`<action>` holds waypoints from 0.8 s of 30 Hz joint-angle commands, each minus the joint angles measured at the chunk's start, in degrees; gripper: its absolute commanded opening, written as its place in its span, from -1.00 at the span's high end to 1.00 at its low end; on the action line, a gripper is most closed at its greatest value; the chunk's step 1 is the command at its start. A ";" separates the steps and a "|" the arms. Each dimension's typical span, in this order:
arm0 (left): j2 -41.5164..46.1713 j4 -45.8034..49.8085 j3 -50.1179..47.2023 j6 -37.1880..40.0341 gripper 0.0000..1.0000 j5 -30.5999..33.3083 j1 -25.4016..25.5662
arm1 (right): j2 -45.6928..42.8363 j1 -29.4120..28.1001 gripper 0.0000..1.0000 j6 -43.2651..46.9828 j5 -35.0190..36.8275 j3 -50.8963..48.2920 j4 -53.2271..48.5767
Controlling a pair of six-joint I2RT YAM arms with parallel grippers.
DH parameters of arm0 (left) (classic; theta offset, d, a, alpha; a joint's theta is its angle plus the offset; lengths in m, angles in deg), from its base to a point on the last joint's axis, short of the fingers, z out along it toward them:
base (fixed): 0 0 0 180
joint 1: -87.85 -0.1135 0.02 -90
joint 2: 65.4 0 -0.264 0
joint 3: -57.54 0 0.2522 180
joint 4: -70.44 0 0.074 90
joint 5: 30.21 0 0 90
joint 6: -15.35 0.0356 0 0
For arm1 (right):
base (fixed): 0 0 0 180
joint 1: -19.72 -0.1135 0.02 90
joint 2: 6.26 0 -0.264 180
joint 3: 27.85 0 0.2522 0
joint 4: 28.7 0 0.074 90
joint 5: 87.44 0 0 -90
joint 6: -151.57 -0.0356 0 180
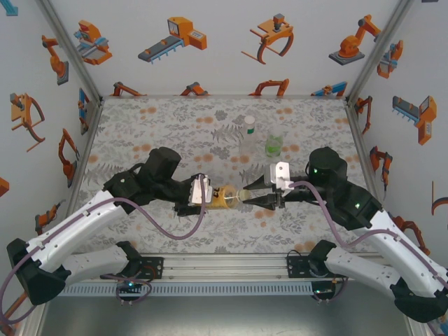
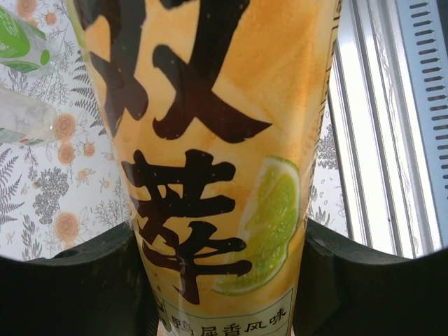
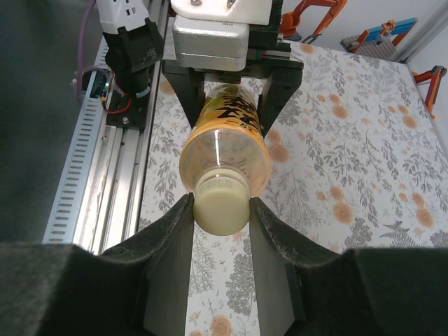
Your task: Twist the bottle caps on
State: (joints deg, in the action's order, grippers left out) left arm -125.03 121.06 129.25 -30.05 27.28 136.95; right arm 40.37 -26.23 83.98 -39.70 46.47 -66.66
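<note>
Over floral tabletop (image 1: 154, 119): yellow bottle (image 2: 210, 140) w/ body clamped in left pincer (image 1: 213, 197), cap (image 3: 221, 204) clamped in right pincer (image 1: 257, 195).

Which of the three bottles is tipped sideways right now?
The orange-labelled bottle, held sideways in the left gripper with the right gripper closed on its cap. The slim clear bottle and the green bottle stand upright behind.

Orange-labelled bottle (image 2: 210, 105), pale yellow cap (image 3: 221, 206), green-tinted bottle (image 1: 274, 145), grey-and-orange floral table (image 1: 140, 126)
</note>
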 commanded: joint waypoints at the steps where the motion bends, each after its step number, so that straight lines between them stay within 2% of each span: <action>1: 0.73 -3.86 0.02 -0.72 1.00 -4.30 0.38 | 0.08 -0.80 0.93 0.81 -1.90 1.30 -0.41; 12: -1.19 -4.79 1.44 -1.74 1.00 -4.42 0.39 | 0.47 -1.15 0.97 -1.47 -1.69 1.08 0.01; 24: -1.13 -13.00 -1.16 -5.03 1.00 0.14 0.47 | 0.10 -1.16 1.00 -20.50 9.82 -0.35 4.00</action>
State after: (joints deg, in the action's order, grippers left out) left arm -125.87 115.47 128.01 -32.67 27.52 136.95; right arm 39.80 -26.49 71.68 -33.21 46.71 -64.72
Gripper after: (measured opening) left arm 0.555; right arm 0.362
